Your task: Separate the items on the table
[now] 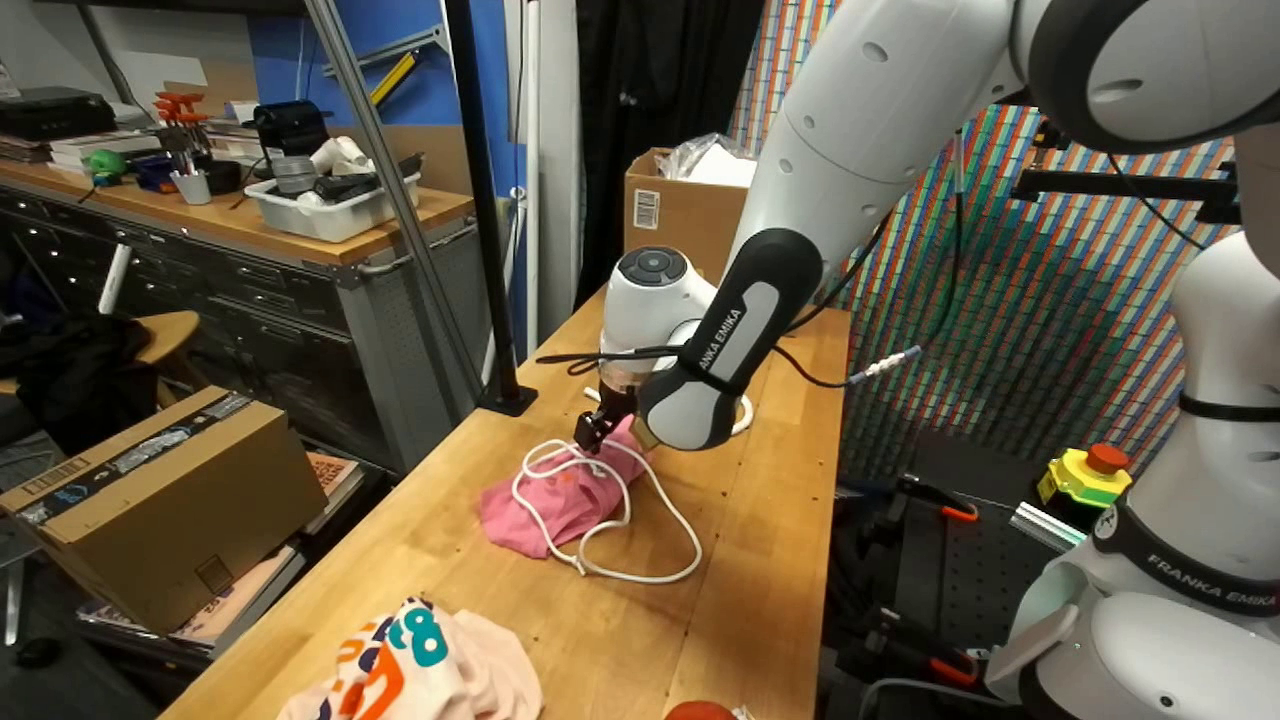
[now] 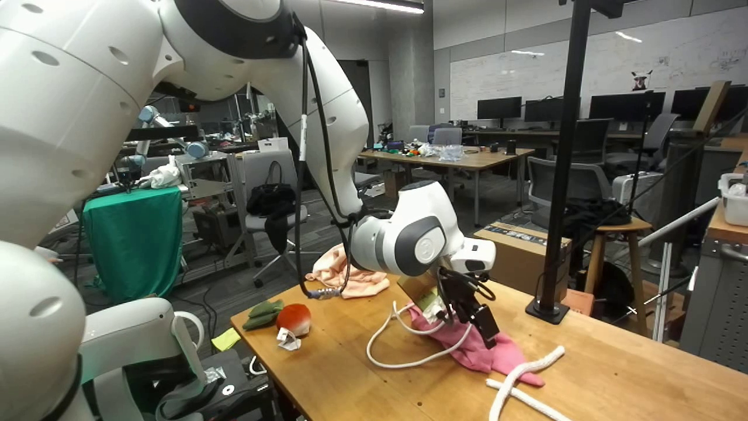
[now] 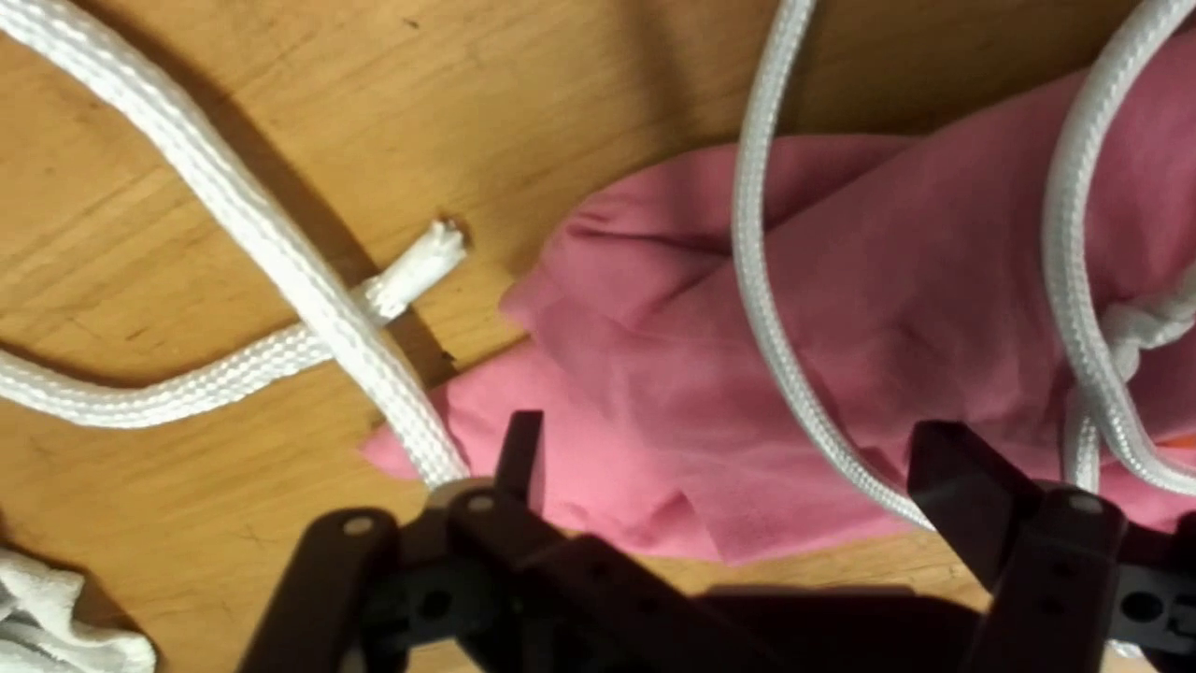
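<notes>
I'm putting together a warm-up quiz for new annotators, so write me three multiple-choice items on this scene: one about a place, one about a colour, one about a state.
1. On the wooden table, where does the looped cord run relative to the pink cloth?
A) Nowhere near it
B) Across its top
C) Wholly beneath it

2. What colour is the looped cord?
A) White
B) Green
C) Black

3. How do the fingers stand?
A) Shut on the looped cord
B) Shut on nothing
C) Open

Right letters:
1: B, as the wrist view shows it curving over the pink cloth.
2: A, as its braid shows white against the pink.
3: C, as a wide gap separates the fingers in the wrist view.
</notes>
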